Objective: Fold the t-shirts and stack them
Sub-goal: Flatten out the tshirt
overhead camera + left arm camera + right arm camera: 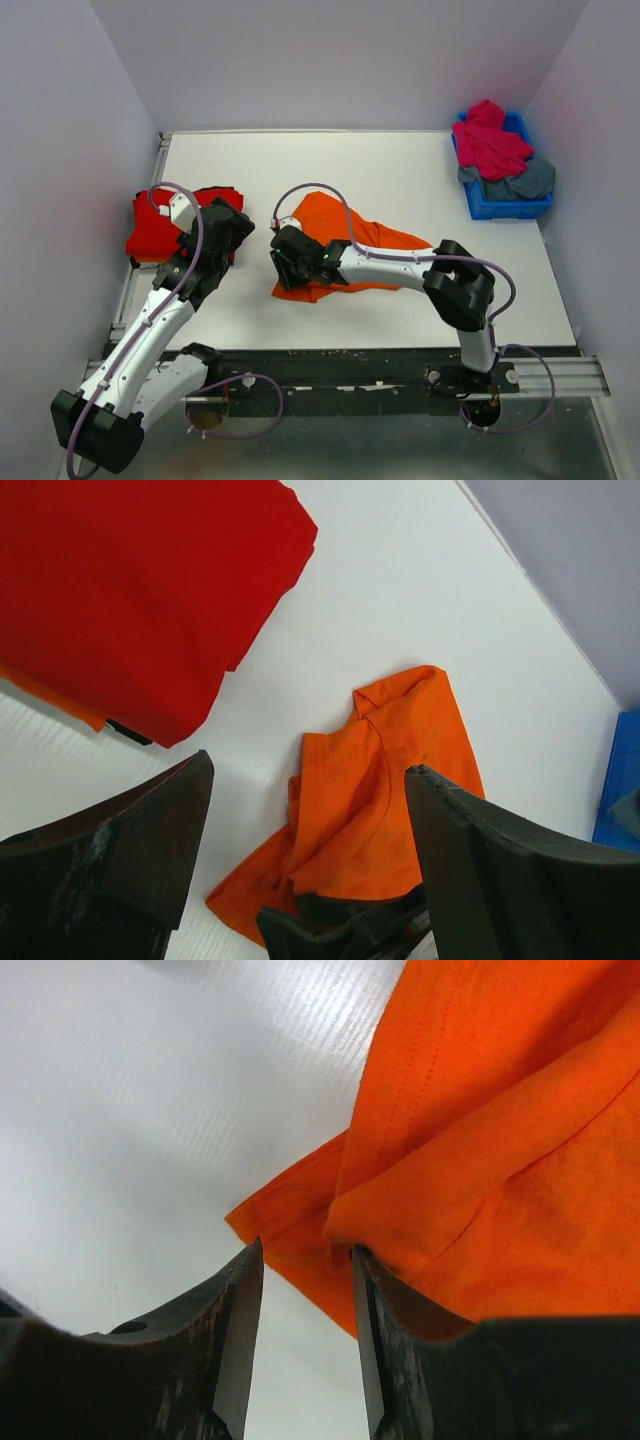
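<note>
Right gripper is low at the left edge of the rumpled orange t-shirt, mid-table. Its jaws stand only a narrow gap apart with bare table showing between them. The folded hem sits against the right-hand finger, though it's hard to say whether any cloth is actually inside the gap.

Close now and it may catch just one layer or miss altogether, dragging the shirt into a worse bunch.

Left gripper hangs spread wide and empty beside the folded red t-shirt. Swing carelessly and it could scuff that stack.

Magenta t-shirt and grey t-shirt wait in the blue bin.
</note>
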`<state>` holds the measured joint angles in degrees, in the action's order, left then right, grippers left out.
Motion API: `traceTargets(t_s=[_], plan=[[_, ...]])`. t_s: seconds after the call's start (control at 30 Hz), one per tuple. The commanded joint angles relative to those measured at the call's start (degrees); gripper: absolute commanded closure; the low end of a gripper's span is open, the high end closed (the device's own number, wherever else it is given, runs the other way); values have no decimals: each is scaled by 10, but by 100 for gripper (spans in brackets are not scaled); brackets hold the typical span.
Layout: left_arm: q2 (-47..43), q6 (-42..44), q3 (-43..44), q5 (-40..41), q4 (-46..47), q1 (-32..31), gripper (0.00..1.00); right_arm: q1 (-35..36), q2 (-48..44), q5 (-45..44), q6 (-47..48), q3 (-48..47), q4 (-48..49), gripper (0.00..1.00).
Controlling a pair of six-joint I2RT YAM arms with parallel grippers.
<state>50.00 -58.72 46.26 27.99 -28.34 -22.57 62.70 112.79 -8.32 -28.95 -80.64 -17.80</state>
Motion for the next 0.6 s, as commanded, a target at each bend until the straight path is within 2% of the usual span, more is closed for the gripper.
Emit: traceTargets(t_s=[0.0,0.2,0.23,0.33,0.43,0.57], plan=[[1,6,2,-14,-7,3,9,5,37,-50,-16,-33,-41,52],[3,11,1,-23,1,4,9,6,55,-68,-26,-42,-62,61],[5,11,1,-23,1,4,9,5,56,-69,-27,-42,-64,65],[7,13,0,-26,4,5,9,6,49,-72,-33,-40,-70,90],[10,19,-2,-31,12,4,9,6,10,-78,-36,-19,-66,99],[26,31,0,-50,22,4,9,4,-62,-94,-44,16,-71,99]])
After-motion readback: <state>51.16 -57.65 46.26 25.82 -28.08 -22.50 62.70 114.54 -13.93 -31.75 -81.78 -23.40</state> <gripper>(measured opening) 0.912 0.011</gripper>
